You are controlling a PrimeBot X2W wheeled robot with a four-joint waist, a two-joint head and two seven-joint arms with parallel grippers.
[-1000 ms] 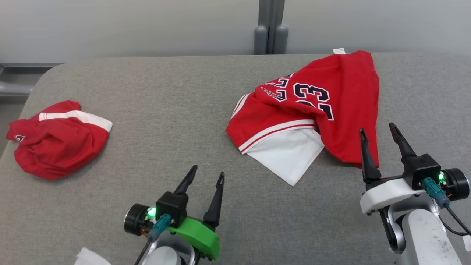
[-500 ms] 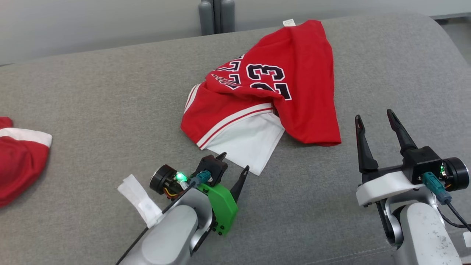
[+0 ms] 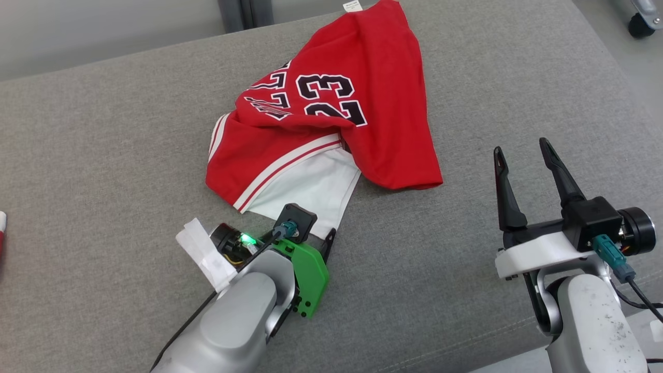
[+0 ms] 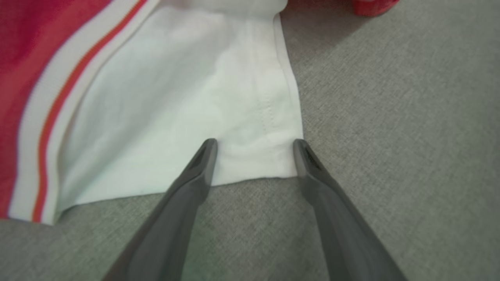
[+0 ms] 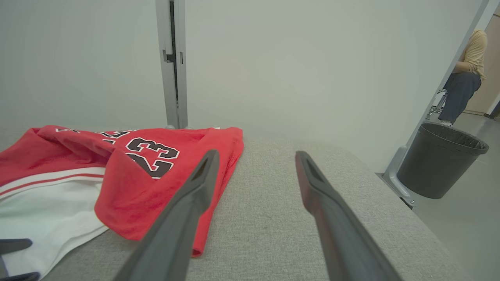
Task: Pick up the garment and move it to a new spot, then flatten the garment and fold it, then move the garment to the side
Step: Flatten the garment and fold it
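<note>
The garment (image 3: 331, 103) is a crumpled red jersey with a black "23", lying on the grey padded table (image 3: 103, 155); a white panel (image 3: 305, 189) sticks out from under its striped hem toward me. My left gripper (image 3: 316, 230), on a green mount, is open and tipped down at that panel's near corner. In the left wrist view the left gripper (image 4: 254, 142) straddles the corner of the white panel (image 4: 175, 97), fingertips resting at the cloth's edge. My right gripper (image 3: 521, 146) stands open over bare table, right of the garment. The right wrist view shows the right gripper (image 5: 256, 153) open beside the garment (image 5: 129, 175).
A sliver of another red cloth (image 3: 1, 233) shows at the far left edge. Behind the table stand a grey post (image 3: 243, 13) and a wall. Off the table's right end are a dark bin (image 5: 441, 164) and a seated person (image 5: 468, 58).
The head camera has swung right, shifting the whole picture left. My left gripper has reached forward and down to the garment's white corner. The right gripper has stayed open but moved right, away from the garment.
</note>
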